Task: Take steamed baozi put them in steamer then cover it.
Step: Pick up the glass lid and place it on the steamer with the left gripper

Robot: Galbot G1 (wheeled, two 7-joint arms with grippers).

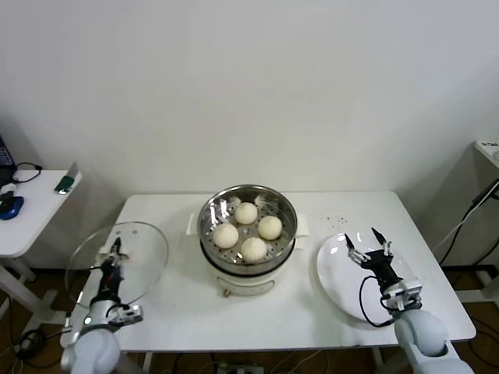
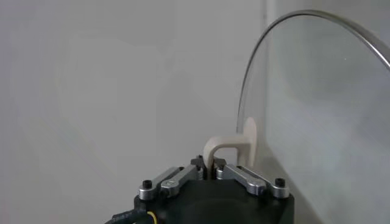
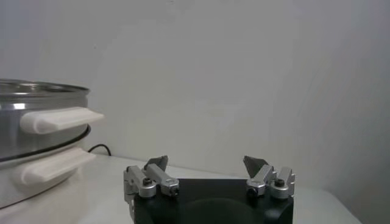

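Several steamed baozi (image 1: 248, 229), cream-white and domed, lie inside the steamer (image 1: 209, 212), a shiny steel basket on a white pot base at the table's middle. My left gripper (image 1: 115, 252) is shut on the cream handle (image 2: 226, 148) of the cover (image 1: 141, 257), a clear glass lid with a metal rim, and holds it tilted in the air over the table's left edge. The lid (image 2: 323, 103) also fills the right part of the left wrist view. My right gripper (image 1: 368, 245) is open and empty above the flat white plate (image 1: 335, 276). The steamer's side handles (image 3: 60, 119) show in the right wrist view.
A side table (image 1: 35, 214) stands at the far left with a dark mouse (image 1: 9, 206) and a small green-tipped object (image 1: 65, 184). The white table (image 1: 171, 304) carries the steamer and plate. A white wall lies behind.
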